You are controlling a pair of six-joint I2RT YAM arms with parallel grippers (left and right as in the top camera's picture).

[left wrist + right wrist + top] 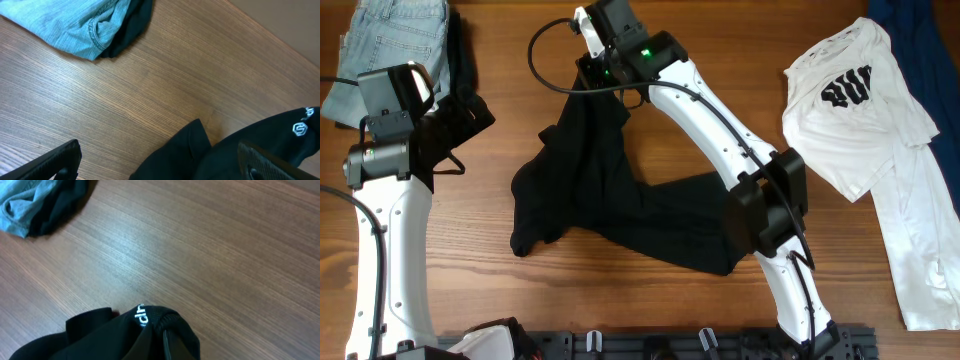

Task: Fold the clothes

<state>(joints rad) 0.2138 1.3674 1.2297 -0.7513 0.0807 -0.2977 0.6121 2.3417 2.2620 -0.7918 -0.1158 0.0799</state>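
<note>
Left wrist, clothes: I see light-blue jeans [70, 30] bunched at the top left, with a black cloth [132, 22] tucked against their right edge. A separate logo garment [185, 150], also black, fills the bottom right of the wooden table [150, 85].
Left wrist, hand: the left gripper [157, 150] has its jaws spread wide and grasps nothing. One finger is over bare wood and the other overlaps the logo garment. I cannot tell whether it touches.
Left wrist, writing: a small white hexagon logo [299, 129] with no letters I can read.

Right wrist, clothes: the black shirt [100, 335] is bunched at the bottom edge, its hem or collar rolled over.
Right wrist, hand: the right gripper [167, 347] is clamped on that rolled edge of the black shirt.
Right wrist, writing: white lettering [140, 316] on the rolled edge. I make out only something like "dr".

Overhead, clothes: the black shirt lies crumpled mid-table. One end is drawn up to the far side and the rest trails under the right arm. The jeans are in the far left corner with black fabric beside them. A white tee [880, 130] is spread on the right, next to a navy garment [920, 40].
Overhead, hands: the right gripper pinches the shirt's far end. The left gripper hangs beside the left black pile.
Overhead, writing: a black print [845, 88] on the tee, unreadable from here.
</note>
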